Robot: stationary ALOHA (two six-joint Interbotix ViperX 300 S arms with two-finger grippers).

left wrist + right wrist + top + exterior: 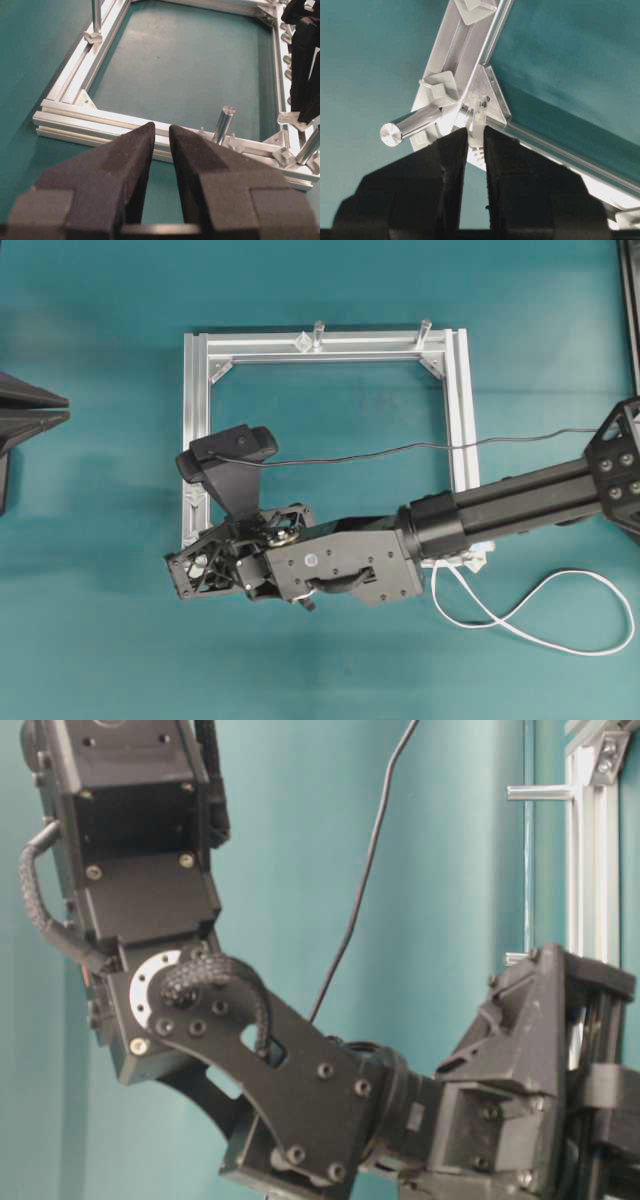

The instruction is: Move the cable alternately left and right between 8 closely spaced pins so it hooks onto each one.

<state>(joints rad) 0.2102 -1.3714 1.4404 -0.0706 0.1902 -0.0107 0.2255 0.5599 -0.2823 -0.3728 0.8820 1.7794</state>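
Note:
The white cable (pixel 585 573) lies in loose loops on the mat at the lower right and runs in under my right arm. That arm reaches across to the lower left corner of the aluminium frame (pixel 196 420). There my right gripper (pixel 185 575) (pixel 475 131) is shut on a white ridged piece, apparently the cable's end (pixel 476 120). A row of small pins (pixel 287 62) lines the rail beside the right arm, partly hidden by it. My left gripper (pixel 162 127) (pixel 66 407) hangs open and empty, left of the frame.
A metal cylinder (pixel 410 125) sticks up just left of the right fingertips, with a diamond peg (pixel 442 90) and a corner bracket (pixel 490 95) behind it. Two more cylinders (pixel 318 335) stand on the far rail. A thin black camera wire (pixel 400 450) crosses the frame.

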